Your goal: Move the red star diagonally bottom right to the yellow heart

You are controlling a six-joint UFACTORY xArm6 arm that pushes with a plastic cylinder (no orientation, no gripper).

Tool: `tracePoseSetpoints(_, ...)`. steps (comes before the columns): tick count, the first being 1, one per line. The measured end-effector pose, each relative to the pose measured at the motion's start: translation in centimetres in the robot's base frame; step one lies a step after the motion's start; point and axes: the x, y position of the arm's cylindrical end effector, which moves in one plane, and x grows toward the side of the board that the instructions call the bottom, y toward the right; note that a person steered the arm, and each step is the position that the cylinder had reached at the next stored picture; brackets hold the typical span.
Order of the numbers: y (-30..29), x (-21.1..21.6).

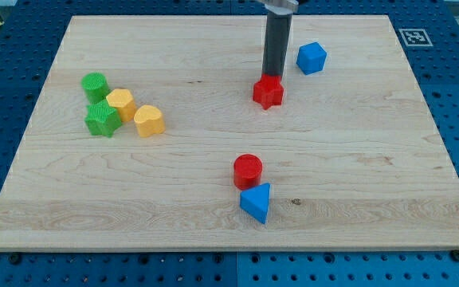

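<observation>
My tip [273,76] seemingly touches the star [268,92] from behind.

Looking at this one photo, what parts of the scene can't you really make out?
- My tip: its very end is hidden behind the red star, so contact can't be confirmed.
- The arm above the rod: cut off by the view's top.
- Yellow hexagon: partly covered by the green star.
- Yellow heart: shape hard to make out.

The rod [276,40] runs out of the view's top edge, so its upper part is cut off. My tip [272,76] sits right behind the red star [268,92] (contact cannot be told). The table [213,227] hides its underside supports.
</observation>
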Motion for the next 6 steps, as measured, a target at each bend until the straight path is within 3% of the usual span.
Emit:
tracePoseSetpoints(4, -0.9, 12.8)
tracePoseSetpoints(5, -1.7, 13.9)
tracePoseSetpoints(6, -1.7, 9.5)
